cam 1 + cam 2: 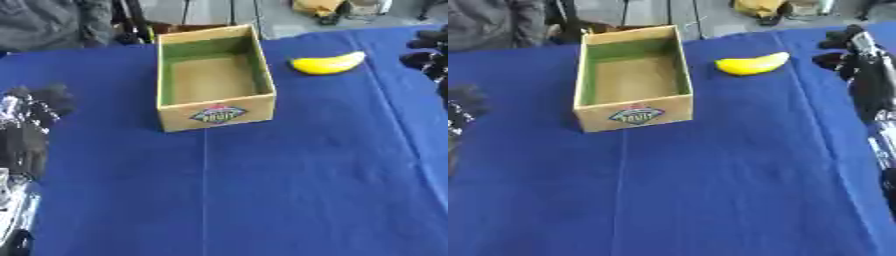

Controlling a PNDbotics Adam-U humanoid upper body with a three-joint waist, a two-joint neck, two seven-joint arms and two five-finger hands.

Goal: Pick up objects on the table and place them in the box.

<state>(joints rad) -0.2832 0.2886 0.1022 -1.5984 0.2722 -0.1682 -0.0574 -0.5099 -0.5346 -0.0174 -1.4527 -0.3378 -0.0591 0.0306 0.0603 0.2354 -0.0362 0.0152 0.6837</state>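
Observation:
A yellow banana [328, 63] lies on the blue tablecloth just right of an open cardboard box [215, 113] with green inner walls and a printed label on its front. Nothing shows inside the box. My right hand [856, 55] hovers at the right edge, a short way right of the banana and apart from it, fingers relaxed and empty. My left hand [33, 112] sits at the left edge, level with the box's front and well clear of it, open and holding nothing.
The blue cloth [262, 190] covers the whole table, with a wide bare stretch in front of the box. Beyond the far edge are a dark grey garment [52, 25], black stands and a yellow-brown bag [317, 6] on the floor.

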